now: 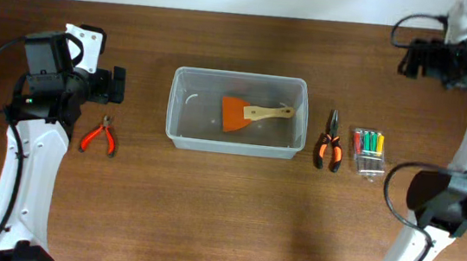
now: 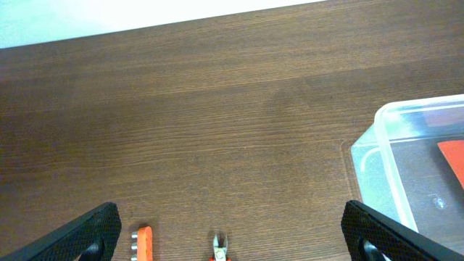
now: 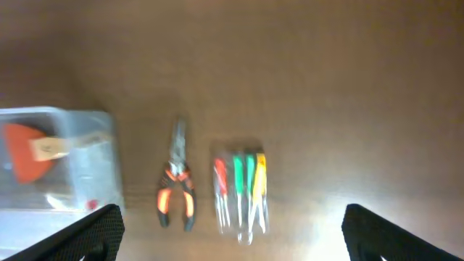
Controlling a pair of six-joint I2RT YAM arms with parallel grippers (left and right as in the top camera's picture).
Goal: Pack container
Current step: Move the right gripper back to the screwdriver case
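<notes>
The large clear container [image 1: 173,107] stands mid-table and holds an orange scraper with a wooden handle [image 1: 239,114]. Red-handled pliers [image 1: 101,137] lie to its left. Orange-and-black pliers [image 1: 329,145] and a small clear case of coloured bits [image 1: 368,152] lie to its right. My left gripper [image 1: 115,85] is open and empty, raised high behind the red pliers. In the left wrist view [image 2: 232,238] the pliers' tip [image 2: 219,248] and the container corner [image 2: 384,145] show. My right gripper [image 1: 411,58] is open and empty, high at the back right. The right wrist view [image 3: 232,235] shows the pliers [image 3: 176,192] and the case [image 3: 239,188].
A small orange bit holder [image 2: 143,243] lies left of the red pliers' tip in the left wrist view. The table's far edge meets a pale wall [image 2: 72,18]. The right wrist view is blurred, with the container [image 3: 87,123] at its left.
</notes>
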